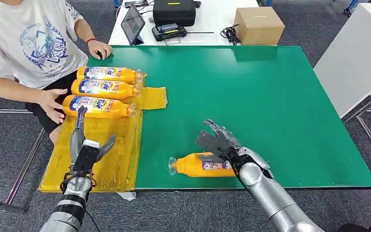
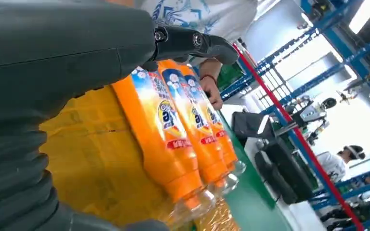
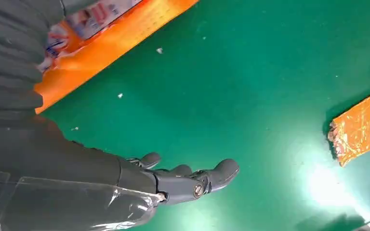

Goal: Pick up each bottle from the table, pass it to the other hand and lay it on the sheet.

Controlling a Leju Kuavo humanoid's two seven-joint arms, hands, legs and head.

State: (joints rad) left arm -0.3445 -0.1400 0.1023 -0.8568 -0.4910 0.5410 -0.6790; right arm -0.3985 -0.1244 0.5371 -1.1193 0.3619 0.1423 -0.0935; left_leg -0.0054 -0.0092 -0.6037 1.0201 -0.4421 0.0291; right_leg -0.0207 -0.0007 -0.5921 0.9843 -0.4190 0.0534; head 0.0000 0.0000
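Three orange bottles [image 1: 99, 106] [image 2: 166, 139] lie side by side on the yellow sheet [image 1: 111, 159] at the left of the green table [image 1: 270, 106]. A fourth orange bottle [image 1: 200, 166] [image 3: 111, 33] lies on the green top near the front edge, cap pointing left. My right hand [image 1: 220, 140] [image 3: 173, 180] hovers just above and behind this bottle, fingers spread, holding nothing. My left hand [image 1: 84, 150] is over the sheet, empty, with its fingers [image 2: 192, 41] stretched toward the nearest of the three bottles.
A person sits at the left, one hand [image 1: 52, 104] by the sheet's bottles and the other [image 1: 99, 49] on the table's far corner. Behind the green top, a white table carries a tablet [image 1: 133, 23], a black case [image 1: 174, 12] and a cardboard box [image 1: 258, 25]. A white cabinet [image 1: 357, 58] stands to the right.
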